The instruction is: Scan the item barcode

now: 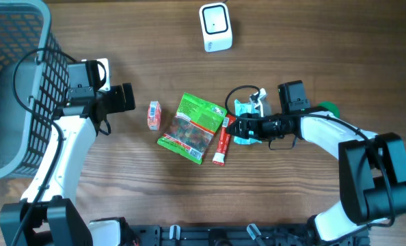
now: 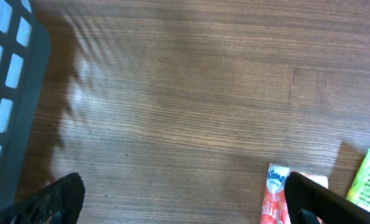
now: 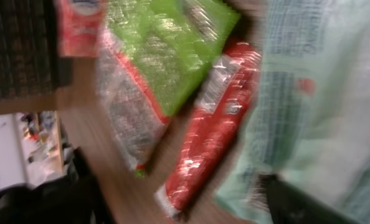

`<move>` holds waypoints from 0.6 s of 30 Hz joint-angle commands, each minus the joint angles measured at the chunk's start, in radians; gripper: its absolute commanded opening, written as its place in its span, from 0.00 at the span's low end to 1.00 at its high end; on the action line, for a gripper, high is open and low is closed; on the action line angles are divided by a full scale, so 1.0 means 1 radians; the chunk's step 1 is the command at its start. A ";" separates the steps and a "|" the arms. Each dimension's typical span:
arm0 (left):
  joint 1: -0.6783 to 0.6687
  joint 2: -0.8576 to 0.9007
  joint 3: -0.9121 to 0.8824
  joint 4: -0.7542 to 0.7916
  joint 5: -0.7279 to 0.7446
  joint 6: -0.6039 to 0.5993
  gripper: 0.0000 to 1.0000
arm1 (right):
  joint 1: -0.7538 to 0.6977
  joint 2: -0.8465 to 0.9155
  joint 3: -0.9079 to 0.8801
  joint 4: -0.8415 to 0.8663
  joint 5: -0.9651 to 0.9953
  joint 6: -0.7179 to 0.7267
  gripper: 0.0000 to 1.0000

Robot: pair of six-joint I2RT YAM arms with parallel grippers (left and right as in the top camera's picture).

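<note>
**Right arm over the pale packet, left arm idle by the basket**

Landmark: green snack bag (image 1: pixel 193 128), lying flat mid-table.

- The left arm rises from the near edge, left of the bag, and bends level at the wrist. The left gripper (image 1: pixel 129 98) points toward the bag. Its jaws stand wide apart and hold nothing; the fingers (image 2: pixel 54 202) sit at the two lower corners of the wrist view.
- The right arm comes in low from the right of the bag, with the forearm nearly flat. The right gripper (image 1: pixel 232 126) points at the bag.
- The right wrist view is motion-blurred. Dark finger shapes show at both lower corners, so its jaws look apart.
- The pale teal packet (image 1: pixel 247 117) lies right of the bag, under the right gripper and touching one finger.
- The red tube (image 1: pixel 221 143) lies along the bag's right edge.
- The tissue pack (image 1: pixel 153 115) sits just left of the bag.
- The white scanner (image 1: pixel 215 27) stands well apart, beyond the bag's far side.
- The grey basket (image 1: pixel 25 82) is far left of the bag. Only its own mesh shows.
</note>
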 commanded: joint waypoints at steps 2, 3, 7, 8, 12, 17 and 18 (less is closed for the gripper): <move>0.005 -0.014 0.015 0.002 -0.006 0.005 1.00 | -0.019 0.072 -0.041 -0.022 0.249 -0.001 0.77; 0.005 -0.014 0.015 0.002 -0.006 0.005 1.00 | -0.022 0.062 -0.029 -0.030 0.232 -0.001 0.76; 0.005 -0.014 0.015 0.002 -0.006 0.005 1.00 | -0.033 -0.039 0.074 -0.130 0.174 -0.002 0.57; 0.005 -0.014 0.015 0.002 -0.006 0.005 1.00 | -0.033 -0.069 0.087 -0.145 0.174 -0.001 0.51; 0.005 -0.014 0.015 0.002 -0.006 0.005 1.00 | -0.032 -0.131 0.088 -0.179 0.174 -0.001 0.24; 0.005 -0.014 0.015 0.002 -0.006 0.005 1.00 | -0.032 -0.123 0.036 -0.152 0.174 -0.014 0.04; 0.005 -0.014 0.015 0.002 -0.006 0.005 1.00 | -0.032 -0.119 0.016 -0.130 0.174 -0.031 0.04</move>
